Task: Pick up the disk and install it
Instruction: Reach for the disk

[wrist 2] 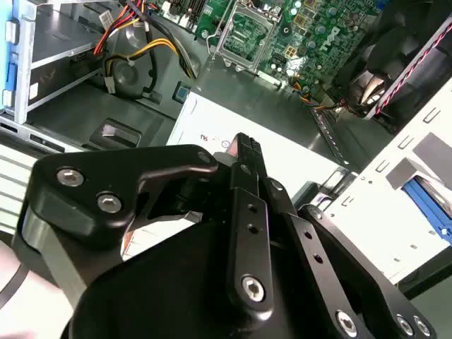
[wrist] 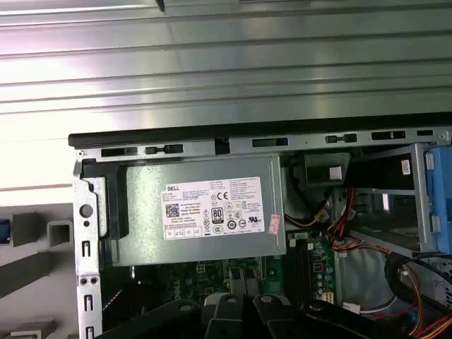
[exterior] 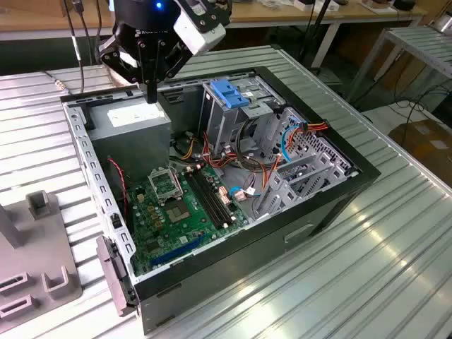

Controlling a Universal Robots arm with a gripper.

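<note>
"Disk (wrist 2: 429, 205) first: which way does it lie from the claw (exterior: 150, 93)?"

"Off to the claw's side, on the side away from the metal cage (exterior: 229, 106) with the blue tab, and outside the computer case (exterior: 304, 226). In the second wrist view 1 blue rail shows past the case wall, sitting in a pale grey holder (wrist 2: 381, 212). I take that rail to be the disk's. Its dark body and label are hidden."

"And the claw?"

"Its 2 fingers look pressed together with nothing between them. It hangs tip-down just above the grey metal box (exterior: 134, 138) with the white sticker, in a corner of the case. The green circuit board (exterior: 176, 205) lies beyond the box from it."

"Can you give the disk's long axis?"

"No. Too little of it shows to say which way it runs or whether it lies flat or stands on edge."

"So what is the key relation?"

"The case wall stands between the claw and the disk. The claw is over the inside of the case, while the disk waits outside it on the ribbed counter (exterior: 367, 268), well apart. By my reading the pick-up has not begun and the disk is untouched."
</note>
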